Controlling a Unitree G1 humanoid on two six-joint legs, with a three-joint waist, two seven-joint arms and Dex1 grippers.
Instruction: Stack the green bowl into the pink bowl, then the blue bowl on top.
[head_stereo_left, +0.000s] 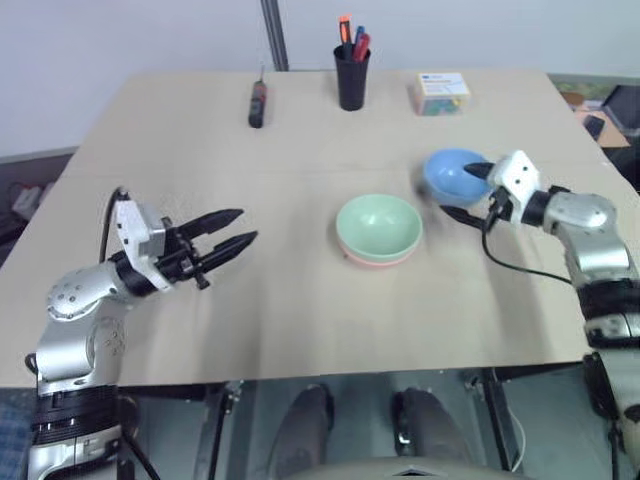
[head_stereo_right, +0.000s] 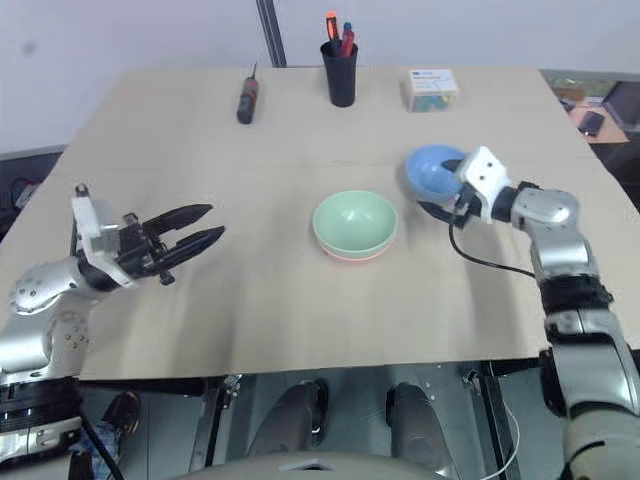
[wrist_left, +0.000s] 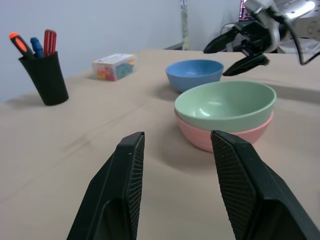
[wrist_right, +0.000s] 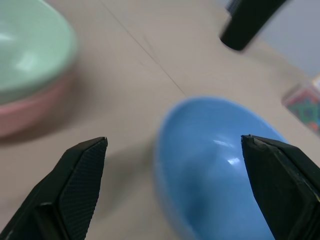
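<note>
The green bowl (head_stereo_left: 378, 226), smooth mint plastic, sits nested in the pink bowl (head_stereo_left: 372, 261) mid-table. The blue bowl (head_stereo_left: 452, 175) stands just beside, upright near the right gripper's (head_stereo_left: 466, 191) wide-spread fingers. The left gripper (head_stereo_left: 233, 239) hovers apart, part-open and empty. A black pen cup (head_stereo_left: 351, 78) stands behind.

Tan table (head_stereo_left: 250, 300). Along far edge: dark screwdriver (head_stereo_left: 257, 104) lying flat, toward left; black pen cup (head_stereo_left: 351, 78) upright at centre, holding orange, blue, red pens; clear plastic box (head_stereo_left: 441, 93) with coloured contents, toward right. All three well apart.
</note>
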